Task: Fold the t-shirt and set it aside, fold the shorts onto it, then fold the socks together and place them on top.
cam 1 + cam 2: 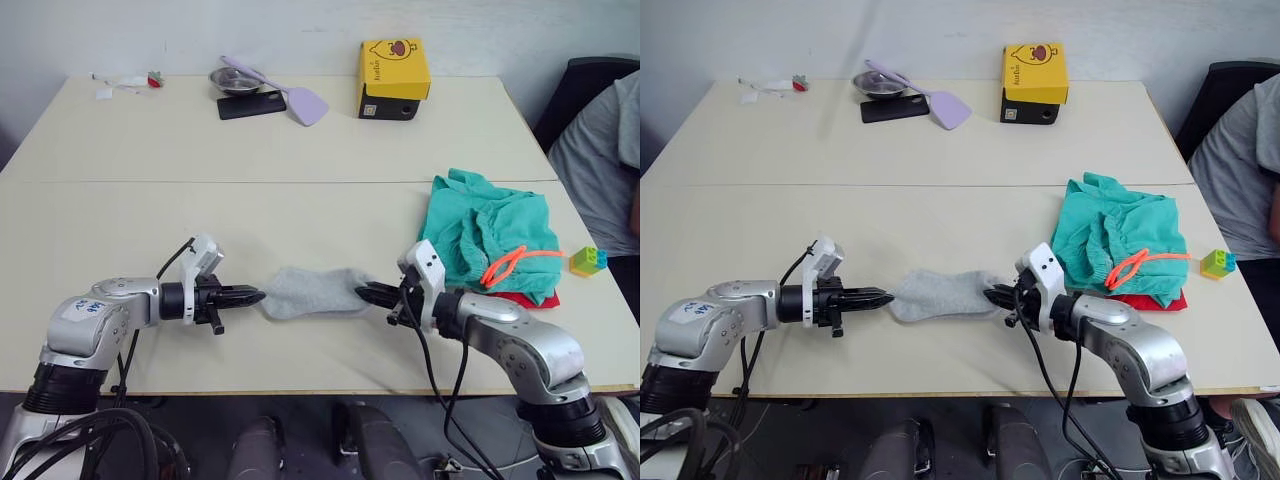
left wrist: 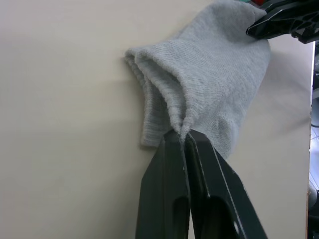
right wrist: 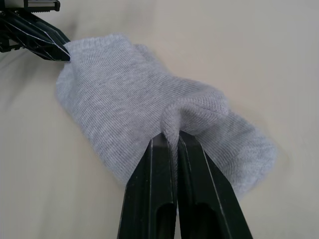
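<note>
The light grey socks lie flat near the table's front edge, stretched between both grippers. My left gripper (image 1: 258,296) is shut on the left end, and the left wrist view shows the knit (image 2: 209,84) pinched between its fingers. My right gripper (image 1: 362,292) is shut on the right end, with sock fabric (image 3: 149,109) bunched at its tips. To the right, the teal-green shorts (image 1: 488,232) with an orange drawstring (image 1: 510,264) lie crumpled on the red t-shirt (image 1: 522,298), of which just a strip shows underneath.
A small green-and-blue toy block (image 1: 588,260) sits by the table's right edge, where a seated person (image 1: 600,160) is close. At the back stand a yellow box (image 1: 393,78), a metal bowl (image 1: 234,80), a lilac spatula (image 1: 300,100) and a dark phone (image 1: 250,104).
</note>
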Available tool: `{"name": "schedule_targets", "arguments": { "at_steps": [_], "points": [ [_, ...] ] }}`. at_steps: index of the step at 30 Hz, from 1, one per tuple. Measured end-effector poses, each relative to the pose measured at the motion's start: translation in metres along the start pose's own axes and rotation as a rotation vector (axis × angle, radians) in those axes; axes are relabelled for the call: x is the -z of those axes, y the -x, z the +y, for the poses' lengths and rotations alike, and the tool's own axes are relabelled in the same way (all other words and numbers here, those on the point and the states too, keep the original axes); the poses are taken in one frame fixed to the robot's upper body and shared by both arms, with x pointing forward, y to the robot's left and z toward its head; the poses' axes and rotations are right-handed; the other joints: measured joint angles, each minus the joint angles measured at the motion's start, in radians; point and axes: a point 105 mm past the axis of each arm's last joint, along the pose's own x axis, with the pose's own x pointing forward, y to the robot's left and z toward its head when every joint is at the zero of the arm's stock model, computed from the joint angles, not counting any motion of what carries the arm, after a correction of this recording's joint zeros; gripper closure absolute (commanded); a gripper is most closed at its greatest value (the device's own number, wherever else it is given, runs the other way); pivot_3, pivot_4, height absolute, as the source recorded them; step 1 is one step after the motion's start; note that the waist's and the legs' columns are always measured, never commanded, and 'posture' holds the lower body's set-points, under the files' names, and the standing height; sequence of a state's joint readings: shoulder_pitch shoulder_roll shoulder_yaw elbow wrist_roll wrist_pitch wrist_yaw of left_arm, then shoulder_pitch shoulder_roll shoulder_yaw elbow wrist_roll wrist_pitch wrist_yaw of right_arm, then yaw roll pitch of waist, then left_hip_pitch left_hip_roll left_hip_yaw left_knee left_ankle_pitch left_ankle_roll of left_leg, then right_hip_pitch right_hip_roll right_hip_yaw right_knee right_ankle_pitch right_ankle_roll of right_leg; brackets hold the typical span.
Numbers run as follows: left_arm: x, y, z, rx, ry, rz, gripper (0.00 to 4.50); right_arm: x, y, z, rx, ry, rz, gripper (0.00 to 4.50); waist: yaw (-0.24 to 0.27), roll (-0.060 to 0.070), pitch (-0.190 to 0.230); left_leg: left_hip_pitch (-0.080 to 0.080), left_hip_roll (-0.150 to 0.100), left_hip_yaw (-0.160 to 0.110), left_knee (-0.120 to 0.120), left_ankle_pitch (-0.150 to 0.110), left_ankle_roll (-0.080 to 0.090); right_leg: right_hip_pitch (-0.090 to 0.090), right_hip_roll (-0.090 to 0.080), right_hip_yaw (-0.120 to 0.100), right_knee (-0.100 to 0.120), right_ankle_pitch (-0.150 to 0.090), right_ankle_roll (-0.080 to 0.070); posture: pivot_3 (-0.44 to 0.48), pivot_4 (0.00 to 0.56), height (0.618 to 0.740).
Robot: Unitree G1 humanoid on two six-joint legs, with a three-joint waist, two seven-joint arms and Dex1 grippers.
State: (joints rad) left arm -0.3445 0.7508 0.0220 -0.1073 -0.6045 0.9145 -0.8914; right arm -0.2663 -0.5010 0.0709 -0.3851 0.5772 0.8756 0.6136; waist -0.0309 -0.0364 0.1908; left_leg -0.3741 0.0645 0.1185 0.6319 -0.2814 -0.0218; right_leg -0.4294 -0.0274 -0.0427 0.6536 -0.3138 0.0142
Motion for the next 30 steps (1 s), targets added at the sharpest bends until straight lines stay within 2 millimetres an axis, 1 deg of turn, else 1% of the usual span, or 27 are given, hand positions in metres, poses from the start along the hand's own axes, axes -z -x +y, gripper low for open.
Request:
{"name": "schedule_targets", "arguments": {
  "at_steps": [1,6,8,10,11,12,14,15,17,19,21,22,23,26,27,28,30],
  "points": [
    [0.0,-0.001,0.0,-0.004,0.0,-0.005,3.2,0.0,0.0,0.0,-0.004,-0.001,-0.001,3.75,0.0,0.0,0.0,0.0,0.0,0.0,0.0,0.0,0.0,0.0,0.0,0.0,0.0,0.0,0.0,0.0,0.15,0.74],
    [0.0,0.0,0.002,-0.02,0.001,-0.023,1.52,-0.001,0.001,0.002,-0.022,0.012,-0.014,1.95,-0.001,0.0,0.0,0.0,0.0,0.0,0.0,0.0,0.0,0.0,0.0,0.0,0.0,0.0,0.0,0.0,0.15,0.74],
    [0.002,0.002,0.002,-0.024,0.009,-0.029,0.84,-0.004,0.003,-0.001,-0.007,0.04,-0.028,1.25,-0.001,0.0,0.0,0.0,0.0,0.0,0.0,0.0,0.0,0.0,0.0,0.0,0.0,0.0,0.0,0.0,0.15,0.74],
    [0.002,0.007,0.003,-0.032,-0.005,-0.046,0.2,-0.01,0.01,-0.007,0.012,0.063,-0.055,0.6,0.001,0.0,0.0,0.0,0.0,0.0,0.0,0.0,0.0,0.0,0.0,0.0,0.0,0.0,0.0,0.0,0.15,0.74],
    [-0.001,0.011,0.003,-0.035,-0.032,-0.068,0.18,-0.015,0.015,-0.011,0.019,0.076,-0.084,0.19,0.002,0.0,0.0,0.0,0.0,0.0,0.0,0.0,0.0,0.0,0.0,0.0,0.0,0.0,0.0,0.0,0.15,0.74],
    [-0.007,0.014,0.003,-0.036,-0.066,-0.098,0.18,-0.022,0.02,-0.013,0.015,0.085,-0.116,0.19,0.002,0.0,0.0,0.0,0.0,0.0,0.0,0.0,0.0,0.0,0.0,0.0,0.0,0.0,0.0,0.0,0.15,0.74],
    [-0.023,0.022,0.002,-0.034,-0.152,-0.167,0.18,-0.035,0.026,-0.009,-0.034,0.098,-0.186,0.19,0.003,0.0,0.0,0.001,0.0,0.0,0.0,0.0,0.0,0.001,0.0,0.0,0.0,0.0,0.0,0.0,0.15,0.74],
    [-0.034,0.022,-0.003,-0.014,-0.214,-0.221,0.38,-0.04,0.028,-0.005,-0.073,0.101,-0.21,0.57,0.003,0.0,0.0,0.001,0.0,0.0,0.0,0.0,0.0,0.001,0.0,0.0,0.0,0.0,0.0,0.0,0.15,0.74],
    [-0.059,0.012,-0.019,0.047,-0.336,-0.353,0.83,-0.046,0.024,0.004,-0.139,0.109,-0.242,1.26,0.004,0.0,0.0,0.001,0.0,0.0,0.001,0.0,0.001,0.002,0.0,0.0,0.0,0.0,0.0,0.0,0.15,0.74],
    [-0.066,0.001,-0.029,0.08,-0.402,-0.378,1.48,-0.05,0.014,0.015,-0.194,0.13,-0.261,1.99,0.003,-0.001,0.0,0.001,0.0,0.0,0.001,0.0,0.001,0.002,0.0,0.0,0.0,0.001,0.001,0.0,0.15,0.74],
    [-0.06,-0.016,-0.035,0.104,-0.45,-0.352,2.21,-0.043,0.0,0.019,-0.197,0.162,-0.242,2.8,-0.002,-0.001,-0.001,0.002,0.0,0.002,0.001,0.0,0.0,0.002,0.001,0.001,0.001,0.001,0.001,0.0,0.15,0.74],
    [-0.056,-0.024,-0.037,0.11,-0.456,-0.339,2.44,-0.038,-0.008,0.019,-0.18,0.18,-0.23,3.04,-0.003,-0.001,-0.001,0.002,0.0,0.002,0.001,0.0,0.0,0.002,0.001,0.001,0.001,0.001,0.001,0.0,0.15,0.74],
    [-0.052,-0.03,-0.036,0.11,-0.448,-0.331,2.88,-0.033,-0.015,0.017,-0.164,0.196,-0.219,3.5,-0.003,-0.001,-0.001,0.002,0.0,0.002,0.001,0.001,-0.001,0.001,0.001,0.001,0.001,0.001,0.001,0.0,0.15,0.74],
    [-0.031,-0.045,-0.029,0.068,-0.404,-0.279,3.88,-0.015,-0.032,0.017,-0.139,0.306,-0.16,4.5,-0.003,-0.001,-0.001,0.002,0.0,0.002,0.001,0.002,-0.002,0.001,0.001,0.001,0.001,0.001,0.001,0.0,0.15,0.74],
    [-0.025,-0.048,-0.027,0.054,-0.402,-0.251,4.22,-0.009,-0.035,0.016,-0.133,0.355,-0.14,4.5,-0.001,-0.001,-0.001,0.002,0.0,0.002,0.001,0.002,-0.002,0.001,0.001,0.002,0.001,0.001,0.001,0.0,0.15,0.74],
    [-0.018,-0.051,-0.024,0.04,-0.4,-0.227,4.46,-0.003,-0.037,0.014,-0.125,0.383,-0.123,4.5,0.0,-0.001,-0.001,0.002,0.0,0.002,0.001,0.001,-0.002,0.001,0.001,0.001,0.001,0.001,0.001,0.0,0.15,0.74],
    [-0.005,-0.055,-0.019,0.007,-0.389,-0.172,4.46,0.008,-0.038,0.008,-0.098,0.397,-0.098,4.5,0.001,-0.001,-0.001,0.002,0.0,0.002,0.001,0.001,-0.001,0.001,0.0,0.002,0.002,0.001,0.0,0.0,0.15,0.74]
  ]
}}
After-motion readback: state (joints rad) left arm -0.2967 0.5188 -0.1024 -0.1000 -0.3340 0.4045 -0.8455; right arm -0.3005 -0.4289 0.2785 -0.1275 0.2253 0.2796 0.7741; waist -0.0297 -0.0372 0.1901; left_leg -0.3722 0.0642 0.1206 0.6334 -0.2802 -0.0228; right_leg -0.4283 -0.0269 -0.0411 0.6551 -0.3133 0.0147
